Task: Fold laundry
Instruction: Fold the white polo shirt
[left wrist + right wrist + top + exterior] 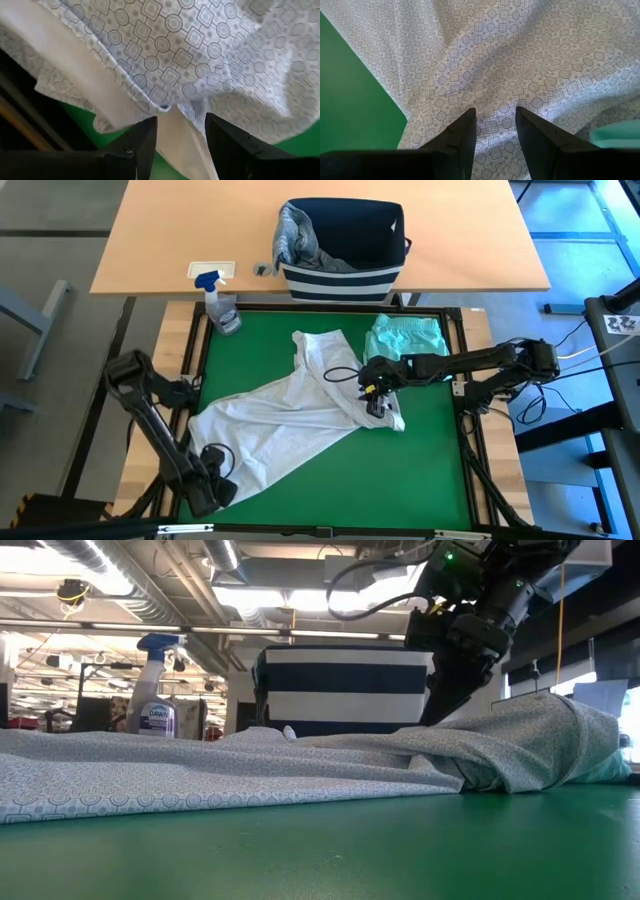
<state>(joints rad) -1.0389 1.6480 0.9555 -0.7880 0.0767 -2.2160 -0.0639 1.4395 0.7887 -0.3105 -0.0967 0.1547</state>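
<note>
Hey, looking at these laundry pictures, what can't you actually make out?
- Left fingers: high view, the wrist hides whether they grip the patterned shirt.
- Mint garment: low view, behind the shirt's bunched end.
- Basket: high view, the inside is too dark below the grey cloth.

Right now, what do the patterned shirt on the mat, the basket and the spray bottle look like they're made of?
The patterned shirt looks like thin woven cloth, matte: it drapes in soft creases and shows a fine printed pattern of circles and squares. The basket seems to be soft striped fabric, with walls that bow slightly. The spray bottle looks like clear glossy plastic with a blue trigger head.
</note>
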